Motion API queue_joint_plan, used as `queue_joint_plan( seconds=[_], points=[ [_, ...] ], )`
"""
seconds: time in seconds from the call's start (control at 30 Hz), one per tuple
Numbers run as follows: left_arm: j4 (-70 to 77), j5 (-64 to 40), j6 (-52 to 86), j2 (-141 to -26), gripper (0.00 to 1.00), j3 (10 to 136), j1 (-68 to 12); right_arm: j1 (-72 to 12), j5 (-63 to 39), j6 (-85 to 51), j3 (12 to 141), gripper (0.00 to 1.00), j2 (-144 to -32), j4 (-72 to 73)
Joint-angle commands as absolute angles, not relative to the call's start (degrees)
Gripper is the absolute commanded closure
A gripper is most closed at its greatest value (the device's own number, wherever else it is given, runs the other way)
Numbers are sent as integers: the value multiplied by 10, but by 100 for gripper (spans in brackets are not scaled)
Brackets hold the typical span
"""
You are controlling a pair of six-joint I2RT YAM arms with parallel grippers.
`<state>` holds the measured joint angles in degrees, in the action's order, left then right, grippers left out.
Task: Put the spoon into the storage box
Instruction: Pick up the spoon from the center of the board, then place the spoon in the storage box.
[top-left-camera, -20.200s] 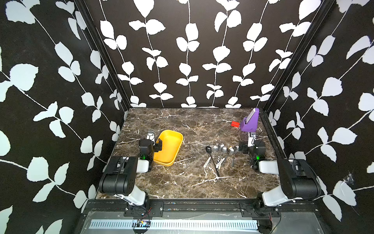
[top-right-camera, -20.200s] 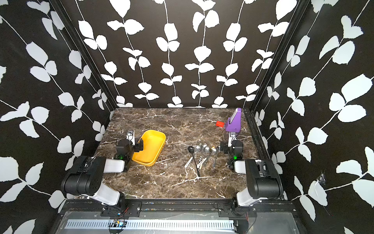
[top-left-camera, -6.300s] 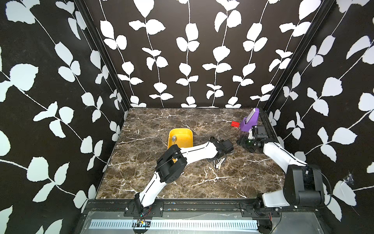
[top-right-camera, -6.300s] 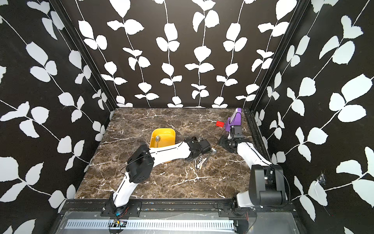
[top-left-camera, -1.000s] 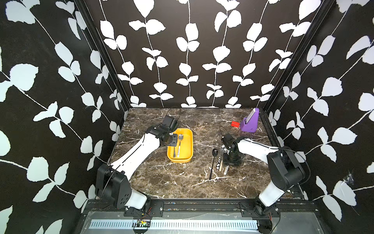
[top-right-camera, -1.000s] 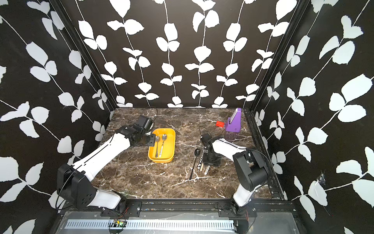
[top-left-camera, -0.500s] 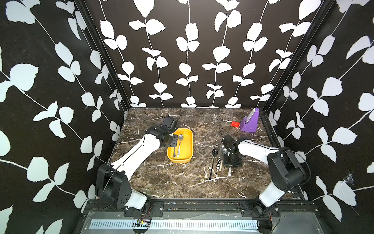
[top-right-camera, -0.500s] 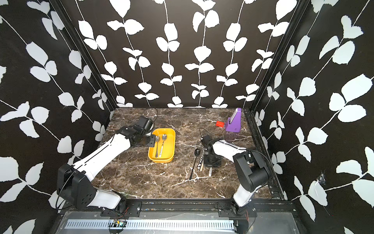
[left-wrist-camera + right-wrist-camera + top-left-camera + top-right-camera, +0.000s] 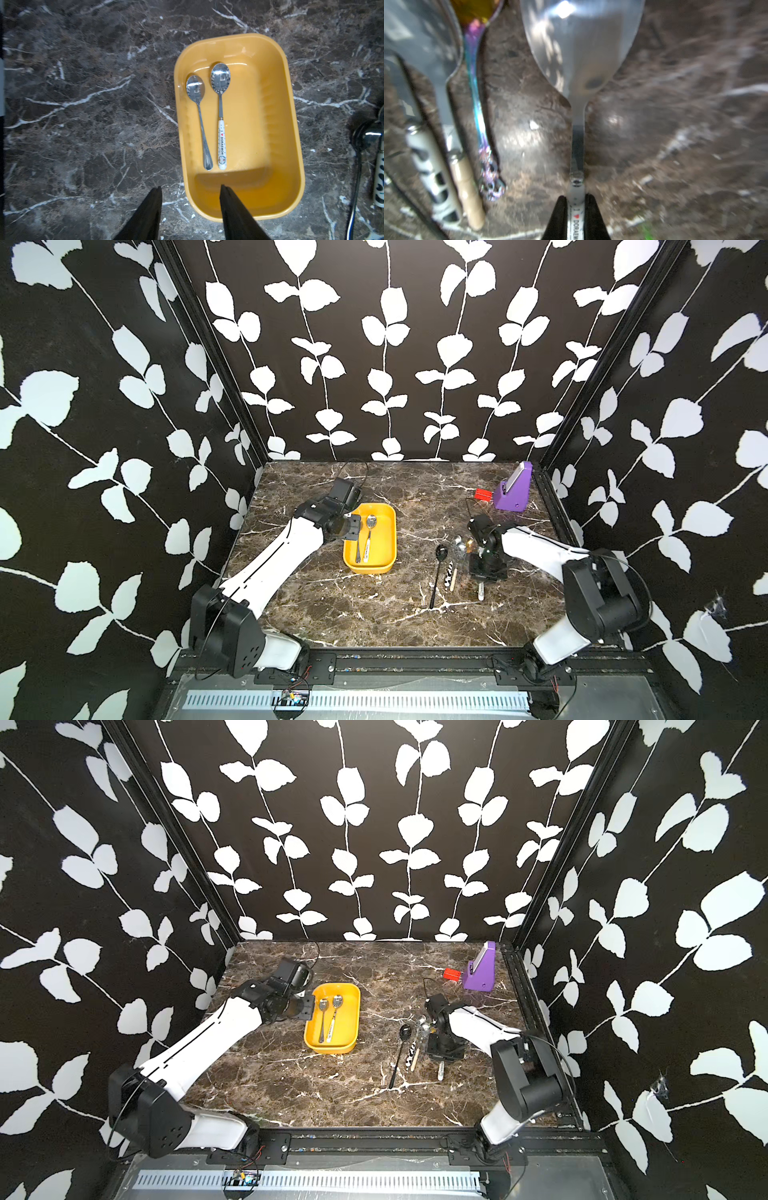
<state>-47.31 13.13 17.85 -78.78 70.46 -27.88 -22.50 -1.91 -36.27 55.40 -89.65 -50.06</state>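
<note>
Since the earliest frame: the storage box (image 9: 383,543) has shifted from the left edge toward mid-worktop. Two spoons from the row now lie in it, a plain steel spoon (image 9: 199,116) and a printed spoon (image 9: 221,116), side by side. Both arms are out of park.

Left gripper (image 9: 191,187): at the box's left rim, jaws apart, empty.

Right gripper (image 9: 575,197): pinched on the white handle of the next spoon (image 9: 578,108), at the right end of the leftover row, toward the right edge. The iridescent spoon (image 9: 475,99) lies just beside it, apart. Blur hides whether it has lifted.

Handling, judged: light, stiff, slick polished neck, bowl-heavy. The handle may chip. Grip the handle near the neck, or it may pivot.
</note>
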Motion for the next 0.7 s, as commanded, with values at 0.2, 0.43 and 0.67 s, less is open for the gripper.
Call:
queue_joint_plan(
  seconds=[0.2, 0.43, 0.67],
  points=[
    [-484, 216, 178, -702, 49, 638, -264, -311, -36, -380, 786, 92, -921, -569],
    [-477, 249, 182, -661, 49, 589, -257, -409, -79, -402, 1022, 93, -1089, -582],
    [-470, 250, 179, -632, 49, 569, -252, -458, -116, -409, 1222, 94, -1238, -631]
  ],
)
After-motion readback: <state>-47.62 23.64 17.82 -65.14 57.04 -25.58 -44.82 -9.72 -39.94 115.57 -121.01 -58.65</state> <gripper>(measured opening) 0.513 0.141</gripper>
